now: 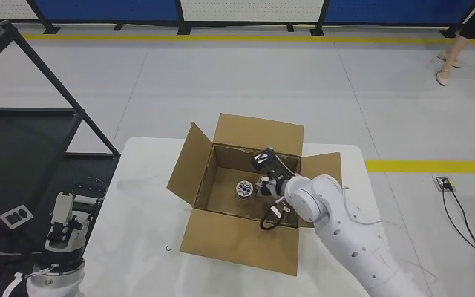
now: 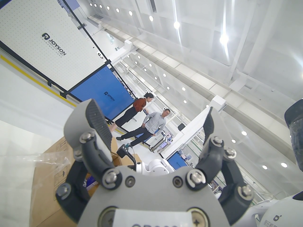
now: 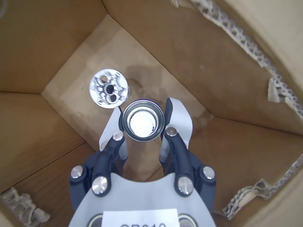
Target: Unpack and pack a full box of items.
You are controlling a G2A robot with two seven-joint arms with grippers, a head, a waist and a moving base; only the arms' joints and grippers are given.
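Unpacking: your right hand (image 3: 144,106) gripped the can (image 3: 143,122) in the box (image 3: 189,48), left hand (image 2: 151,109) sat open; next needed a straight lift

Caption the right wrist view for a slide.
Right gripper clasps an upright can inside the cardboard box, beside a perforated metal disc.

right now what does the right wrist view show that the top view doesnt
Right wrist view adds: the right gripper clamped on both sides of the upright can, and the torn corrugated edges of the box. Top view adds: the white table, the left gripper off beside it, and the four flaps spread open. Both: the box, the can and the holed metal disc beside it.
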